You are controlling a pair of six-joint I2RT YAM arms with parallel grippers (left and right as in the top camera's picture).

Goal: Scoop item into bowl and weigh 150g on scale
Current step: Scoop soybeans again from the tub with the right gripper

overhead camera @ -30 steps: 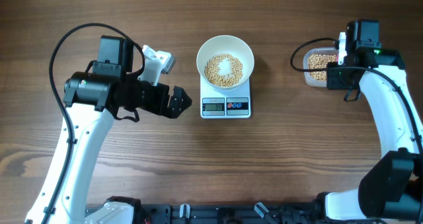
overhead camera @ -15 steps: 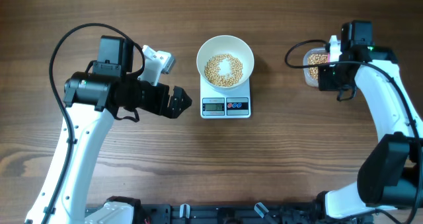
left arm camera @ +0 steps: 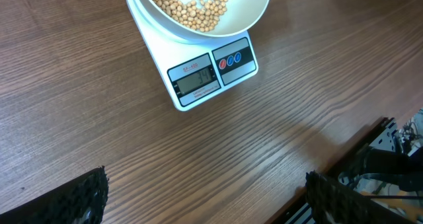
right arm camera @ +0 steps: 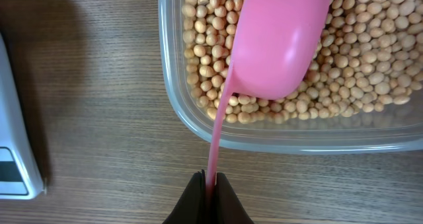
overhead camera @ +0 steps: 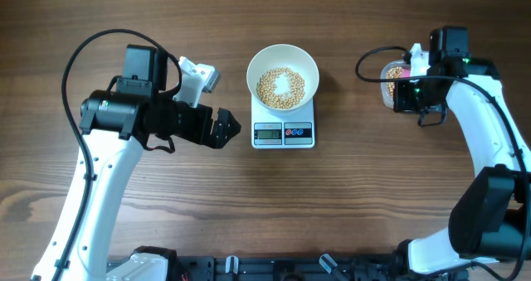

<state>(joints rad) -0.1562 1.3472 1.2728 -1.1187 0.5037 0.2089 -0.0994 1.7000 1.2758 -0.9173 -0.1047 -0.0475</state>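
A white bowl [overhead camera: 283, 74] holding a layer of tan beans [overhead camera: 282, 88] stands on the white scale [overhead camera: 283, 133]; the left wrist view shows the bowl [left arm camera: 248, 16] and the scale [left arm camera: 210, 75] with its display lit. My left gripper [overhead camera: 226, 129] hangs open left of the scale, nothing between its fingers. My right gripper [right arm camera: 211, 182] is shut on the handle of a pink scoop [right arm camera: 281, 42]. The scoop's back faces the camera, over the beans [right arm camera: 370, 72] in the clear tub [right arm camera: 173, 92].
The clear tub [overhead camera: 387, 80] sits at the right of the table, mostly hidden under my right arm in the overhead view. The scale's edge [right arm camera: 13, 151] shows at the left of the right wrist view. A black rail runs along the table's near edge.
My right arm has shifted left and turned over the tub, uncovering less of the beans. The left arm, bowl and scale have not moved.
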